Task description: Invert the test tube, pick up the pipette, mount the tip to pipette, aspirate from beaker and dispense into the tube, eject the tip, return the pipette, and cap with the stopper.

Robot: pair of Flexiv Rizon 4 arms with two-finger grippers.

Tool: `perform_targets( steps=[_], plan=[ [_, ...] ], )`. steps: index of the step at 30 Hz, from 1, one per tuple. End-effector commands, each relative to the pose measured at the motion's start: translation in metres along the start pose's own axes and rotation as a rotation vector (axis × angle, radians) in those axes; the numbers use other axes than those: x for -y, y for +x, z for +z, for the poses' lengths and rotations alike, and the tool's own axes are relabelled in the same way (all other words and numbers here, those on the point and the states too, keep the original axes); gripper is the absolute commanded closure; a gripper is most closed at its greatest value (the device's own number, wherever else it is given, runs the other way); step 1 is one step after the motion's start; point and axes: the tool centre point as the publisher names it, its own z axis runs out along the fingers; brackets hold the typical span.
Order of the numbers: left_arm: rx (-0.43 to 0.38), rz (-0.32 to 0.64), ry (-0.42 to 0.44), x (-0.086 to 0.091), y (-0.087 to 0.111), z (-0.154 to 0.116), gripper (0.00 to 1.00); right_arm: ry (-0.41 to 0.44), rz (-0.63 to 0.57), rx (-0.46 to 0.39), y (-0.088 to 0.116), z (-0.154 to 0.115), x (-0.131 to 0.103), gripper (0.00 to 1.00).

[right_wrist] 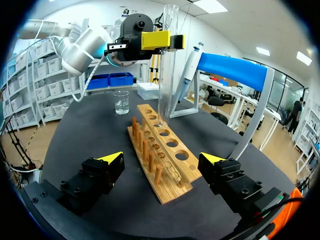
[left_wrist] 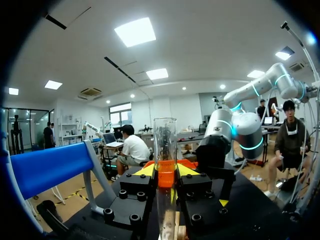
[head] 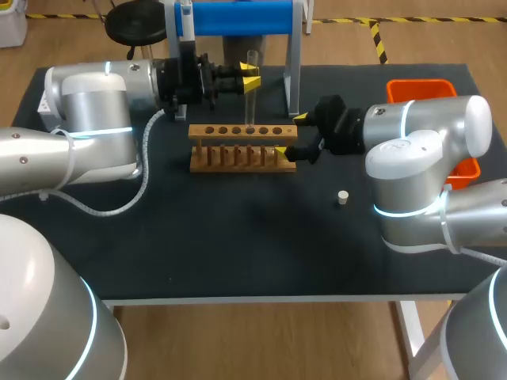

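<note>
A clear test tube point(head: 249, 91) stands upright with my left gripper point(head: 247, 80) shut on its upper part. Its lower end meets a hole in the wooden rack point(head: 242, 146). In the left wrist view the tube point(left_wrist: 165, 145) sits between the yellow fingertips point(left_wrist: 145, 171). My right gripper point(head: 291, 134) is open, one finger on each side of the rack's right end; in its own view the rack point(right_wrist: 160, 150) lies between the fingers of this gripper point(right_wrist: 162, 161), with the tube point(right_wrist: 167, 60) beyond. The pipette point(right_wrist: 187, 75) hangs on the blue stand point(head: 238, 17). The beaker point(right_wrist: 121, 101) stands to the left of the rack. A white stopper point(head: 342, 198) lies on the mat.
An orange bin point(head: 420, 89) sits at the table's back right, partly behind my right arm. The stand's white legs point(head: 291, 75) rise just behind the rack.
</note>
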Motion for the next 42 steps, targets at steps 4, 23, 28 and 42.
perform_targets(
  steps=[4,23,28,42],
  plan=[
    [-0.007,0.0,-0.003,0.0,-0.002,0.0,1.0,-0.004,0.021,0.008,0.003,0.004,0.0,0.0],
    [-0.007,0.004,0.0,0.002,-0.001,0.0,1.0,-0.002,0.021,0.027,0.01,0.015,-0.004,0.0],
    [-0.007,0.002,0.0,0.002,-0.001,0.0,1.0,0.002,0.016,0.026,0.011,0.014,-0.004,0.0],
    [-0.006,-0.003,0.004,-0.004,-0.003,0.005,1.0,0.002,0.016,0.026,0.011,0.014,-0.004,0.0]
  ],
)
